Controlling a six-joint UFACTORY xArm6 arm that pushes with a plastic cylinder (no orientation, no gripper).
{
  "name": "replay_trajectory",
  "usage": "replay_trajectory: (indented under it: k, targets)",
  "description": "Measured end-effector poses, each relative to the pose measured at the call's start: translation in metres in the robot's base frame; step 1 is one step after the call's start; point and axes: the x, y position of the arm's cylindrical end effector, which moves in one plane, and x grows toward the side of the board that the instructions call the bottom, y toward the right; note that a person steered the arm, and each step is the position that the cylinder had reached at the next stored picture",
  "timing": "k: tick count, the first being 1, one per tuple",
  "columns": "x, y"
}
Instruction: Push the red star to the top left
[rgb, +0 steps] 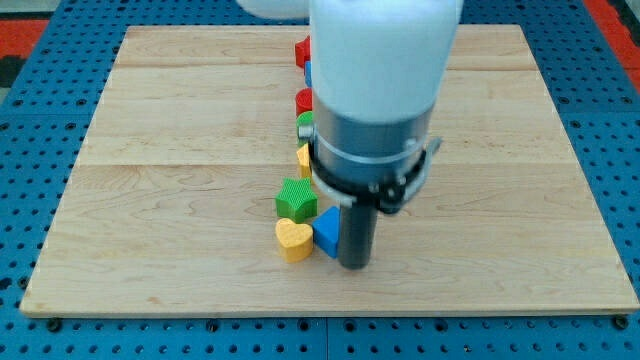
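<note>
A red block (301, 52) peeks out near the view's top centre, mostly hidden behind the arm; its shape cannot be made out. A second red block (304, 100) shows just below it, also largely hidden. My tip (355, 265) rests on the board right beside the blue block (326, 233), touching its right side. A yellow heart (293, 240) lies left of the blue block and a green star (296, 199) sits above them. A green block (305, 122) and a yellow block (303, 157) show as slivers at the arm's left edge.
The wooden board (150, 200) sits on a blue pegboard table (40, 150). The arm's white and grey body (375, 100) covers the board's centre top. A blue block sliver (308, 73) shows beside the upper red block.
</note>
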Motion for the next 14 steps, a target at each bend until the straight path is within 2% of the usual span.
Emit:
replay_trajectory:
  k: [1, 9, 11, 12, 13, 14]
  targets:
    - [-0.025, 0.01]
    - [-0.027, 0.039]
    - [-0.14, 0.086]
    - [-0.201, 0.089]
    - [-0.256, 0.124]
    - [-0.281, 0.075]
